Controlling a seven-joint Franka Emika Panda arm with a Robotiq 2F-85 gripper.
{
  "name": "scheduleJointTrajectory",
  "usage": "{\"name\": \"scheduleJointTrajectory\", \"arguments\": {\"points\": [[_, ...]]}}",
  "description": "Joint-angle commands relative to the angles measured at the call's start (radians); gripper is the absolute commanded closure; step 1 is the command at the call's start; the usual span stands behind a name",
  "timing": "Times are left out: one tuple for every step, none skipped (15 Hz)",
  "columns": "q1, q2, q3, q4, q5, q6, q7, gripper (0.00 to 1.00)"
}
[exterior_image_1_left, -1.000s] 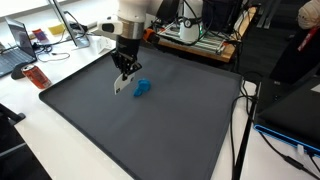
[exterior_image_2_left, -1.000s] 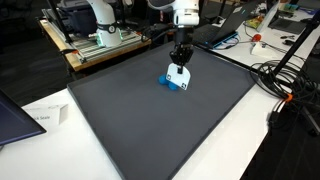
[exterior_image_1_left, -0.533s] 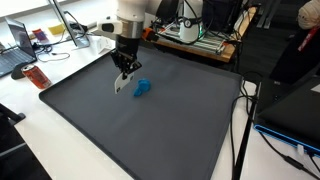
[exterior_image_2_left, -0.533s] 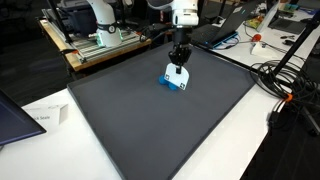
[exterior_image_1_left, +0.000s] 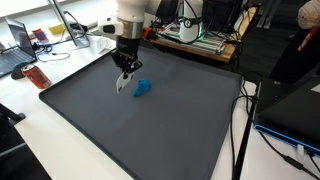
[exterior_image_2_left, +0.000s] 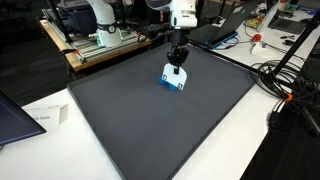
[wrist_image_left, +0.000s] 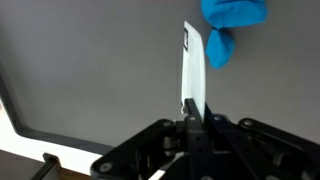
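The mat (exterior_image_1_left: 150, 130) is lying on the table (exterior_image_1_left: 55, 140) and covering most of it. In an exterior view the tool (exterior_image_1_left: 123, 76) is hanging over the mat's far left part, pinching a flat piece (exterior_image_1_left: 121, 86) that is pointing down at the mat. A small object (exterior_image_1_left: 142, 88) is sitting on the mat just right of the flat piece; whether they are touching cannot be told. A laptop (exterior_image_1_left: 18, 45) is standing on the table, left of the mat.
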Motion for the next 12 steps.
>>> {"name": "scheduleJointTrajectory", "arguments": {"points": [[-0.003,-0.046,0.003,-0.052,0.048,-0.006,-0.086,0.99],[-0.006,-0.048,0.007,-0.058,0.054,-0.005,-0.105,0.99],[-0.010,-0.048,0.011,-0.061,0.061,-0.003,-0.126,0.99],[-0.015,-0.048,0.016,-0.065,0.071,0.001,-0.146,0.99],[-0.013,-0.048,0.013,-0.068,0.073,-0.001,-0.155,0.99],[-0.012,-0.049,0.011,-0.070,0.074,-0.007,-0.163,0.99],[-0.014,-0.049,0.012,-0.074,0.080,-0.006,-0.175,0.99],[-0.017,-0.048,0.015,-0.078,0.087,-0.006,-0.189,0.99],[-0.020,-0.048,0.017,-0.080,0.092,-0.009,-0.205,0.99],[-0.023,-0.047,0.017,-0.081,0.097,-0.010,-0.218,0.99],[-0.026,-0.049,0.017,-0.085,0.102,-0.012,-0.228,0.99],[-0.023,-0.051,0.010,-0.087,0.101,-0.011,-0.218,0.99]]}}
